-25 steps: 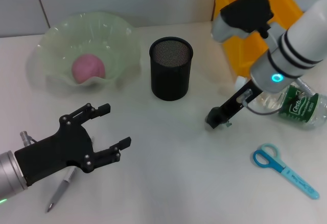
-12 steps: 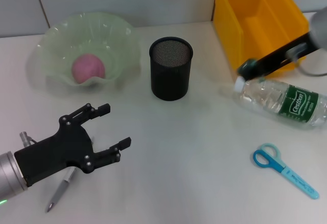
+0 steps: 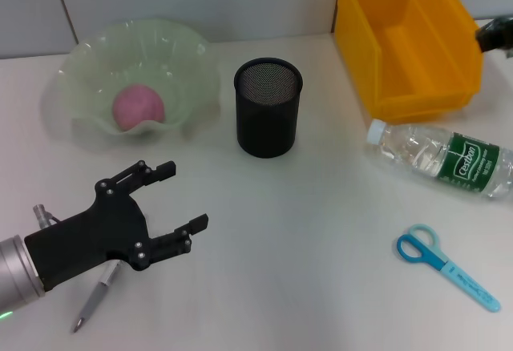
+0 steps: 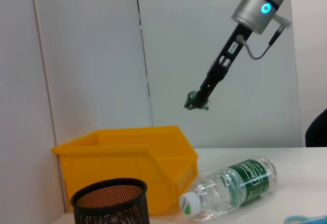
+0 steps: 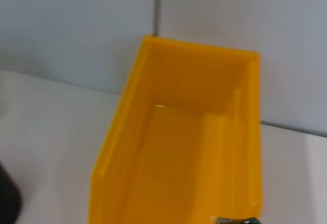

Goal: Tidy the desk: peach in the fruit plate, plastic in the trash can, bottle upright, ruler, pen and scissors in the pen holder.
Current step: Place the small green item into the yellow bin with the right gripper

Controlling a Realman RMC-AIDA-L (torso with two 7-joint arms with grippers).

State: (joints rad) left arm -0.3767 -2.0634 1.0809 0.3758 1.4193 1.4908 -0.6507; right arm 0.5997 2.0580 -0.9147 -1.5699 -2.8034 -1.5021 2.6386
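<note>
The right gripper (image 4: 196, 103) hangs high above the yellow bin (image 3: 409, 42), its fingers pinched on a small dark green scrap (image 4: 197, 106) of what looks like plastic. The left gripper (image 3: 164, 203) hovers low over the desk (image 3: 304, 271) with its fingers spread, just above the pen (image 3: 94, 301). The peach (image 3: 138, 105) sits in the fruit plate (image 3: 192, 58), the bottle (image 3: 442, 157) lies on its side near the bin, the scissors (image 3: 445, 264) lie flat, and the pen holder (image 3: 268, 106) stands between plate and bin

you can read only one bit of text: white script on the green label (image 3: 467, 159) of the bottle (image 3: 439, 157) lying near the desk's right edge. it looks like "cestbon", though the letters are small and uncertain. in the left wrist view the same label shows the same white script.
</note>
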